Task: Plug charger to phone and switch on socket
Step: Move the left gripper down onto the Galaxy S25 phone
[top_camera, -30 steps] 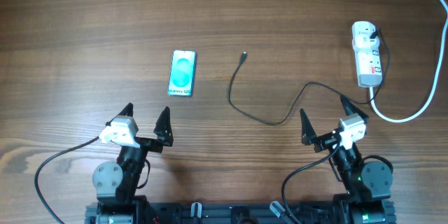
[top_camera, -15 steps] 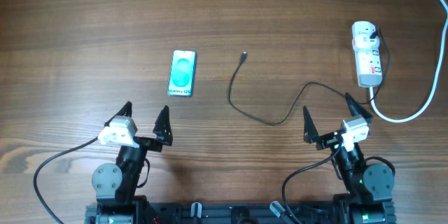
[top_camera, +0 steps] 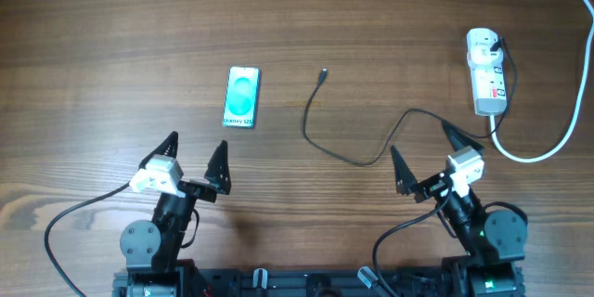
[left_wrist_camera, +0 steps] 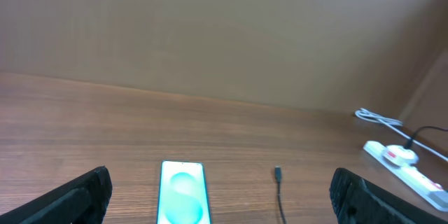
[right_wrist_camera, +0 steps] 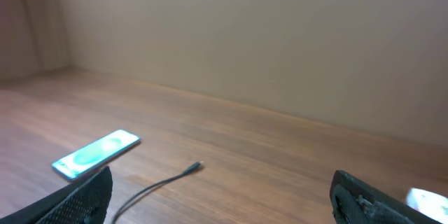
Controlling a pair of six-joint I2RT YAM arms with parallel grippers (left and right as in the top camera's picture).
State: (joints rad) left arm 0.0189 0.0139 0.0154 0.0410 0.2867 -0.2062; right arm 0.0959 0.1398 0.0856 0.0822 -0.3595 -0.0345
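Brown wood-grain table (top_camera: 93, 19), matte, w/ long streaks running side to side, seen from overhead. Landmark: the phone (top_camera: 242, 97), a small flat rectangle w/ rounded corners and a glossy teal-blue lit screen. It lies face up w/ dark text at the end nearest the robot, long sides pointing away from the robot. Just right of the phone, not touching it, is the charger (top_camera: 308, 111): a thin, limp black cable w/ a tiny black plug at its tip. The tip sits approx. level w/ the phone's far end; the cable curves toward the robot, bends, then wanders on rightward. Far right of the phone is the socket (top_camera: 486, 74), a white hard-plastic oblong strip w/ a red mark and a black plug in it. A thick white lead (top_camera: 548, 153) loops off beyond it. On the robot's side of the phone, slightly left, is the left gripper (top_camera: 195, 148), black tapered fingers spread wide, nothing between them. Well right of the phone, nearer the robot, is the right gripper (top_camera: 419, 144), also spread wide and empty. Its outer fingertip is near the cable; it's well above it, not touching. Left wrist view: phone (left_wrist_camera: 183, 192) straight ahead between the fingers (left_wrist_camera: 77, 196), socket (left_wrist_camera: 406, 164) off to the right.
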